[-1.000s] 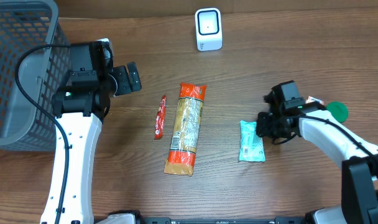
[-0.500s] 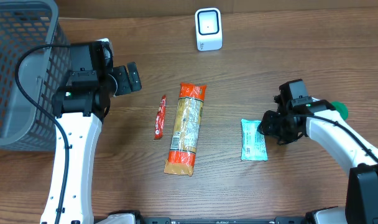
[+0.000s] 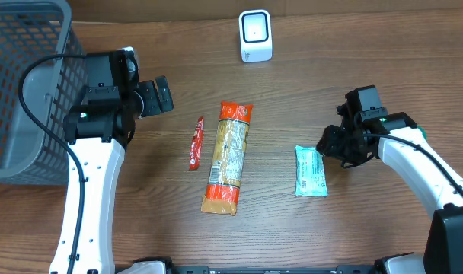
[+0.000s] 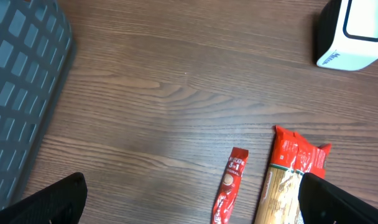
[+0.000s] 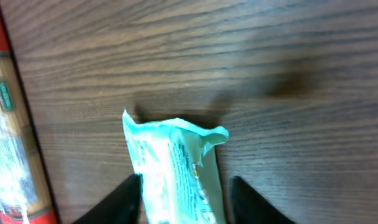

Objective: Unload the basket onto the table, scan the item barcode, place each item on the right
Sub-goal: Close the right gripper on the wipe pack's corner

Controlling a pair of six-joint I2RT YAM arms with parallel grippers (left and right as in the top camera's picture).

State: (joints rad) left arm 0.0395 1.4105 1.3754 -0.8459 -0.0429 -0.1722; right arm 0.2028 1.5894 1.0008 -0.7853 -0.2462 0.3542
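Observation:
The item, a teal packet (image 3: 311, 171) (image 5: 173, 168), lies flat on the wooden table at the right. My right gripper (image 3: 328, 144) (image 5: 184, 190) is open and straddles the packet's far end. Its left finger (image 5: 124, 202) sits right at the packet's edge, and a strip of bare table shows between the packet and the other finger. The white scanner (image 3: 255, 36) (image 4: 354, 34) stands at the far middle of the table. My left gripper (image 3: 159, 95) (image 4: 192, 190) hovers wide open over bare table at the left, holding nothing.
A long orange pasta pack (image 3: 228, 156) (image 4: 288, 183) (image 5: 9, 130) and a thin red sachet (image 3: 196, 142) (image 4: 229, 186) lie in the middle of the table. A grey mesh basket (image 3: 18, 91) (image 4: 21, 93) stands at the far left.
My right gripper has gone from shut to open and drifted a little right and toward the far side. The teal packet shifted slightly. The left arm has not moved.

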